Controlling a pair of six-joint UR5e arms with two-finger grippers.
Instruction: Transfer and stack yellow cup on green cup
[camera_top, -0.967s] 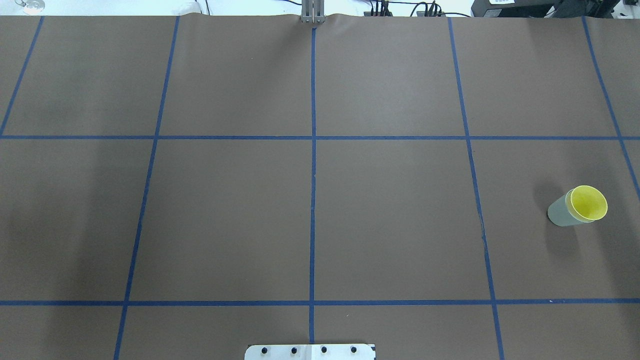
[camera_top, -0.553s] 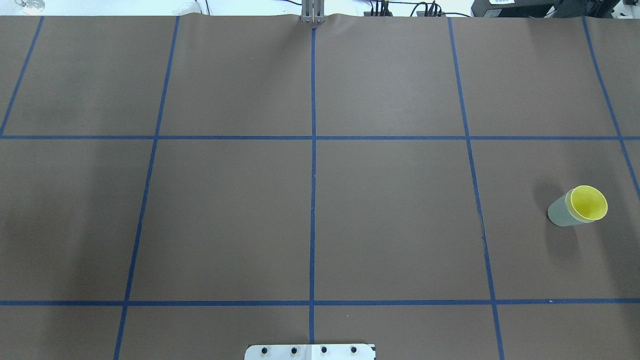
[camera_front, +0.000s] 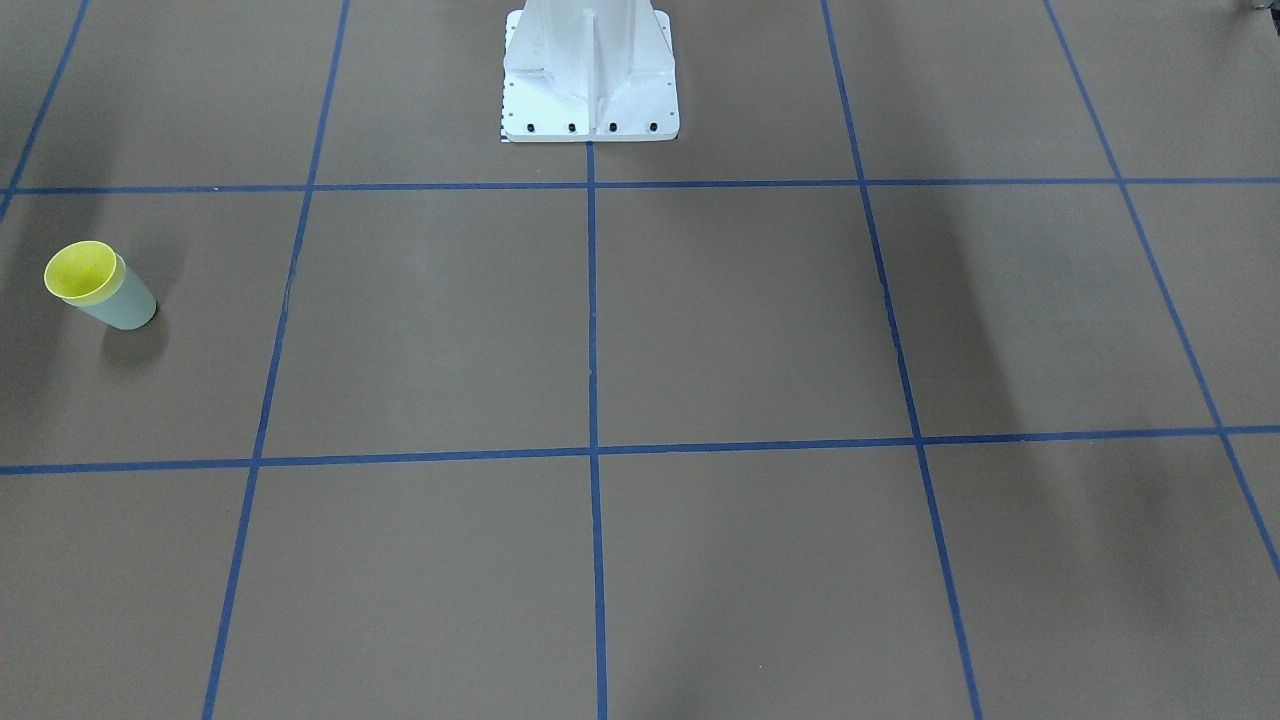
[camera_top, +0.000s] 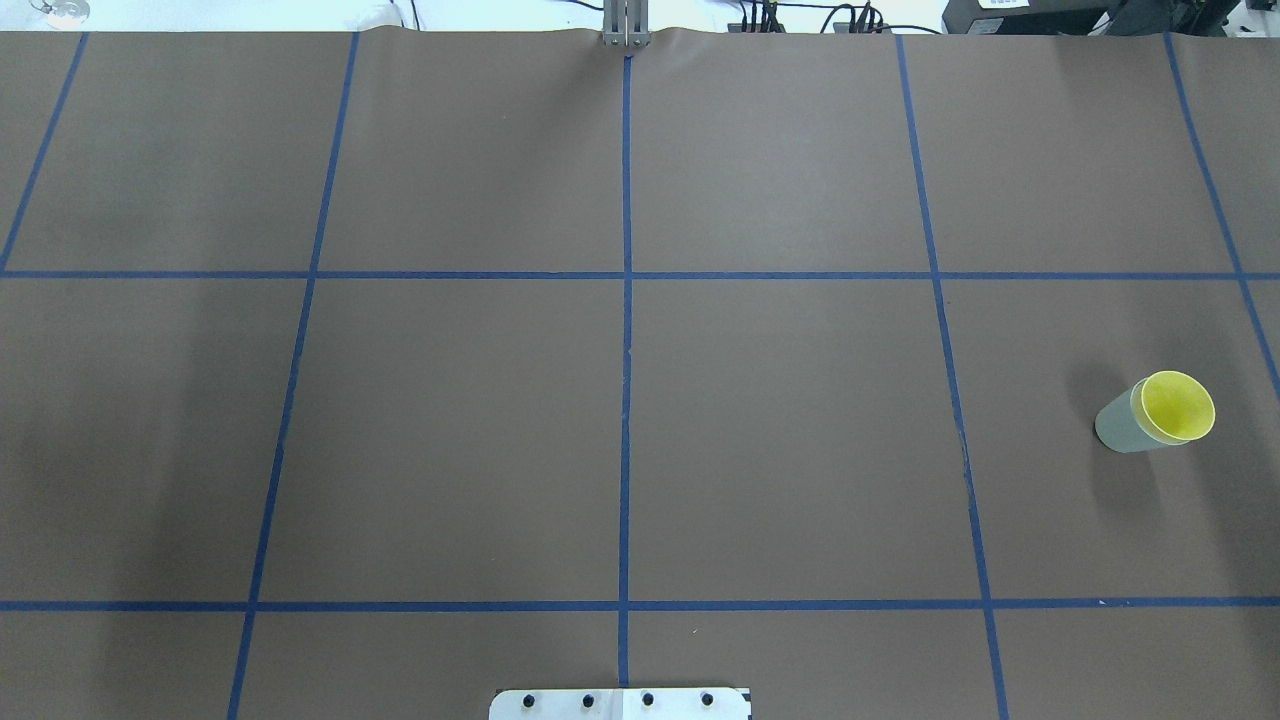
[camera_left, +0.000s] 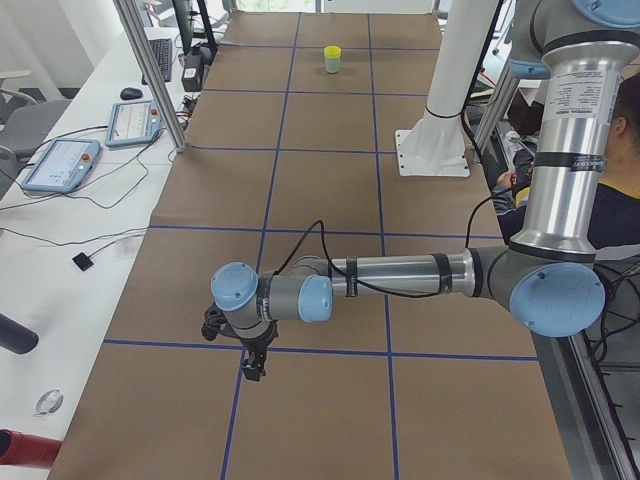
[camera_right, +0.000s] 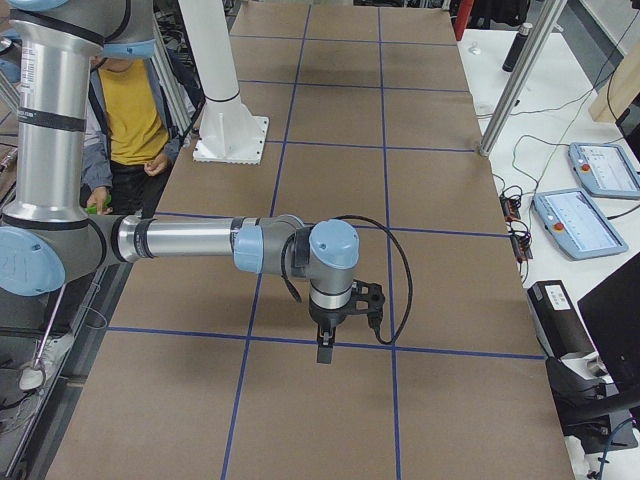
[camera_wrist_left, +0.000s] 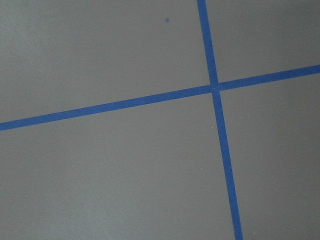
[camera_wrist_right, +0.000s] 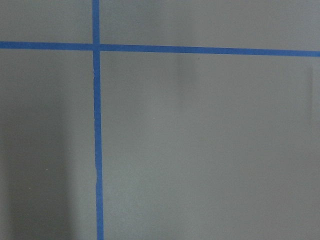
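On the overhead camera nothing has changed from a second ago. The yellow cup (camera_top: 1178, 405) sits nested inside the green cup (camera_top: 1116, 428), and the pair has not shifted. In the left side view they stand upright on the tabletop (camera_top: 780, 430), far out to the robot's right of the white pedestal (camera_top: 620, 703) and a little forward of it.

The left hand (camera_left: 247, 362) points down, high over the tabletop, well out on the pedestal's opposite side from the cups. It is near a crossing of the blue tape lines (camera_left: 320, 347). The right hand (camera_right: 323, 352) also points down, out to the pedestal's right and high above a tape line. I see each hand from a side camera only, so I cannot tell how far either is open, but neither grips anything.
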